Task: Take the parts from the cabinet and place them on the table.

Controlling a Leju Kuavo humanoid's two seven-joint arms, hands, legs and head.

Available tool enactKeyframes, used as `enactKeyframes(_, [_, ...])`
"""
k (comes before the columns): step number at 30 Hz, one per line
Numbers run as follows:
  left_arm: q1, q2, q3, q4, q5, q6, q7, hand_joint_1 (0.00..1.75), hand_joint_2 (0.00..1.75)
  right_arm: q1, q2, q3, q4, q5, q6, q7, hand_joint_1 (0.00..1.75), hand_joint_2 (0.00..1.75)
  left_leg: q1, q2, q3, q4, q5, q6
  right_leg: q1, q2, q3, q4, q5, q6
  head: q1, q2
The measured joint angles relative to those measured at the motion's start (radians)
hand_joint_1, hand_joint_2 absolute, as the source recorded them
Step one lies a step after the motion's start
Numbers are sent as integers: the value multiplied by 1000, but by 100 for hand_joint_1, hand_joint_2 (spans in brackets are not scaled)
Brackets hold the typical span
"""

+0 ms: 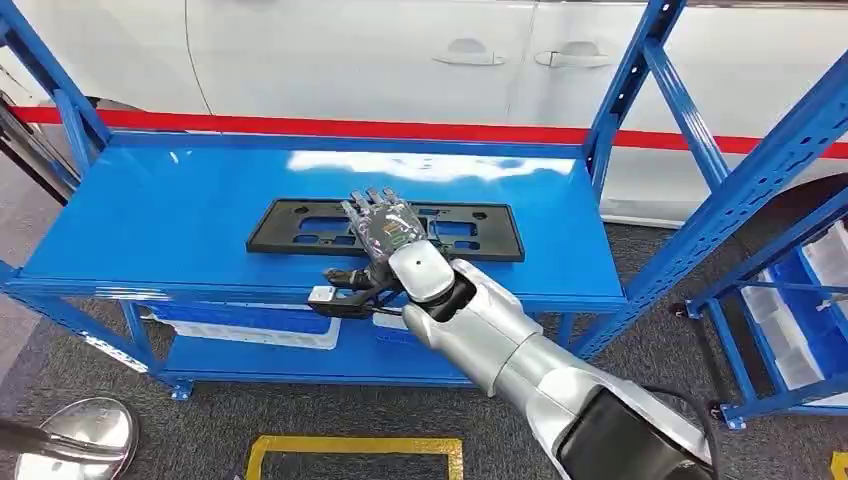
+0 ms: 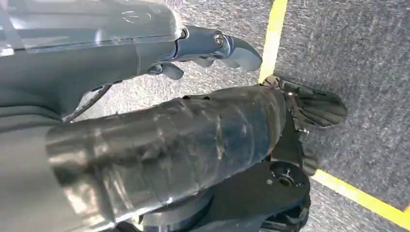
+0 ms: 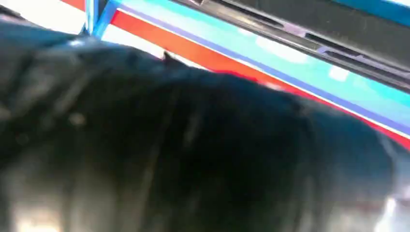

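Note:
A long black plastic frame part (image 1: pixel 300 228) lies flat on the top shelf of the blue cabinet rack (image 1: pixel 150 220). My right hand (image 1: pixel 385 228) reaches in over the shelf's front edge. It lies over the middle of the part with fingers stretched flat and the thumb down by the shelf edge, gripping nothing. In the right wrist view the blurred dark hand (image 3: pixel 183 154) is close to the camera, with the part's edge (image 3: pixel 309 43) beyond it. My left hand (image 2: pixel 212 43) hangs beside my body over the floor, holding nothing.
Blue uprights (image 1: pixel 640 70) frame the shelf on both sides. A lower shelf (image 1: pixel 250 325) carries white trays. A white car (image 1: pixel 400 50) stands right behind the rack. A second blue rack with bins (image 1: pixel 800 300) is at the right. Yellow tape (image 1: pixel 350 445) marks the grey carpet.

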Motion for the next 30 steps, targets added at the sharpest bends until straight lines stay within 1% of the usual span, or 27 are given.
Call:
enactKeyframes(1, [0, -1, 0, 0, 0, 0, -1, 0, 0, 0, 0, -4, 0, 0, -1, -4, 0, 0, 0, 0, 7, -1, -4, -1, 8, 0, 40, -89, 48, -13, 0, 0])
enactKeyframes(2, [0, -7, 0, -1, 0, -1, -2, 0, 0, 1, 0, -7, 0, 0, -2, -8, 0, 0, 2, 0, 10, -4, -6, -3, 16, -1, 63, -131, 44, -28, -1, 0])
enactKeyframes(3, [-1, -10, 0, -1, 0, -1, -4, 0, 0, 2, 0, -11, 1, 0, -2, -10, 0, 0, 2, -1, 8, -5, -5, -10, 18, -1, 66, -148, 44, -33, 0, 0])
enactKeyframes(4, [-1, -10, 0, -1, 0, -1, -5, 0, 0, 6, 0, -15, 1, 0, -2, -12, 0, 0, 6, 0, 7, -7, -5, -14, 23, 0, 66, -151, 42, -34, 2, 0])
enactKeyframes(5, [-1, -10, 0, -1, 0, -1, -7, 0, 0, 13, -2, -19, 2, 0, -3, -12, 0, 0, 6, 1, 11, -15, -5, -20, 23, 1, 68, -154, 40, -38, 3, 0])
enactKeyframes(6, [-1, -10, 0, -1, 0, -1, -8, 0, 0, 17, -4, -22, 2, 0, -3, -12, 0, 0, 4, 1, 22, -27, -2, -25, 22, 2, 78, -171, 44, -42, 2, 0])
enactKeyframes(7, [-1, -10, 0, -1, 0, 0, -10, 0, 0, 23, -4, -24, 2, 0, -4, -12, 0, 0, 2, 5, 24, -24, -9, -26, 3, -2, 102, -204, 57, -40, 2, 0])
enactKeyframes(8, [1, -10, 0, -1, 0, 0, -10, 0, 0, 23, -4, -26, 2, 0, -4, -12, 0, 0, 3, 5, 18, -2, -21, -29, 6, -1, 115, -217, 59, -42, 2, 0])
enactKeyframes(9, [0, -10, 0, -1, 0, 0, -11, 0, 0, 23, -4, -29, 2, 0, -5, -14, 0, 0, 3, 4, -12, 58, -53, -31, 6, -3, 119, -218, 58, -44, 1, 0])
enactKeyframes(11, [-1, -8, 0, -1, 0, 2, -11, 0, 0, 32, -5, -32, 2, 0, -6, -15, 0, 0, 5, 4, -94, 207, -112, -40, 6, -4, 123, -216, 51, -45, 2, 0])
enactKeyframes(12, [1, -8, 0, -1, 0, 2, -11, 0, 0, 39, -6, -33, 3, 0, -6, -15, 0, 0, 6, 4, -131, 262, -120, -47, 6, -3, 124, -214, 47, -43, 0, 0])
enactKeyframes(13, [3, -8, 0, -1, 0, 2, -11, 0, 0, 44, -7, -34, 4, 0, -6, -15, 0, 0, 8, 4, -139, 262, -101, -51, 5, -2, 126, -211, 42, -41, 1, 0])
enactKeyframes(14, [4, -7, 0, -1, 0, 3, -11, 0, 0, 46, -7, -34, 4, 0, -6, -15, 0, 0, 12, 5, -123, 215, -59, -55, 3, 0, 128, -204, 35, -36, 1, 0])
enactKeyframes(16, [3, -5, 0, -1, 0, 3, -11, 0, 0, 46, -7, -38, 4, 0, -6, -15, 0, 0, 20, 7, -46, 42, 40, -62, -3, 2, 132, -181, 15, -23, 1, 0])
enactKeyframes(17, [3, -6, 0, -1, 0, 3, -11, 0, 0, 46, -8, -40, 4, 0, -6, -15, 0, 0, 19, 7, -26, 9, 24, -64, -3, 3, 129, -171, 5, -15, 2, 0])
enactKeyframes(18, [1, -6, 0, -1, 0, 3, -11, 0, 0, 45, -8, -43, 4, 0, -6, -15, 0, 0, 12, 1, -22, -5, 22, -51, 5, 4, 118, -151, -4, -7, -3, 0])
enactKeyframes(19, [0, -5, 0, -1, 0, 3, -11, 0, 0, 46, -9, -44, 4, 0, -6, -15, 0, 0, 12, 0, -26, 3, 19, -40, 3, 5, 116, -152, -4, -6, 0, 0])
enactKeyframes(20, [1, -4, 0, -1, 0, 3, -11, 0, 0, 48, -9, -44, 4, 0, -6, -15, 0, 0, 8, 0, -26, 6, 16, -35, 4, 5, 116, -154, -5, -4, -1, 0])
enactKeyframes(21, [1, -4, 0, -1, 0, 3, -11, 0, 0, 48, -9, -45, 4, 0, -6, -15, 0, 0, 5, 0, -27, 5, 15, -29, 2, 5, 117, -153, -7, -1, -1, 0])
enactKeyframes(22, [1, -4, 0, -1, 0, 3, -11, 0, 0, 47, -10, -45, 4, 0, -6, -15, 0, 0, 11, 1, -22, 0, 17, -21, 0, 5, 115, -147, -15, 5, -2, 0])
enactKeyframes(23, [2, -3, 0, -1, 0, 3, -11, 0, 0, 47, -11, -46, 4, 0, -6, -14, 0, 0, 11, 2, -19, -1, 16, -15, -3, 4, 110, -125, -30, 11, -1, 0])
enactKeyframes(24, [1, -2, 0, -1, 0, 3, -11, 0, 0, 47, -12, -48, 4, 0, -6, -14, 0, 0, 11, 3, -17, -1, 13, -8, -5, 1, 80, -64, -63, 17, -1, 0])
enactKeyframes(26, [0, -1, 0, -1, -1, 3, -11, 0, 0, 50, -14, -48, 4, 0, -6, -14, 0, 0, 7, 4, -15, -1, 9, -3, -11, 0, -5, 90, -125, 24, -1, 0])
enactKeyframes(27, [1, -1, 0, -1, -1, 3, -11, 0, 0, 54, -16, -48, 5, 0, -6, -14, 0, 0, 7, 4, -13, -1, 7, -1, -12, 0, -43, 150, -137, 25, -1, 0])
enactKeyframes(28, [1, 0, 0, -1, -1, 3, -11, 0, 0, 56, -18, -48, 5, 0, -6, -14, 0, 0, 7, 3, -10, -1, 4, -1, -13, 0, -61, 164, -122, 25, -1, 0])
enactKeyframes(29, [1, 0, 0, -1, -1, 3, -11, 0, 0, 56, -20, -48, 5, 0, -6, -14, 0, 0, 6, 2, -6, -1, 1, -2, -14, 0, -54, 131, -86, 22, -1, 0])
enactKeyframes(30, [1, 0, 0, -1, -1, 3, -11, 0, 0, 56, -20, -48, 5, 0, -6, -14, 0, 0, 6, 1, 0, -1, -3, -3, -14, 0, -24, 56, -33, 16, -1, 0])
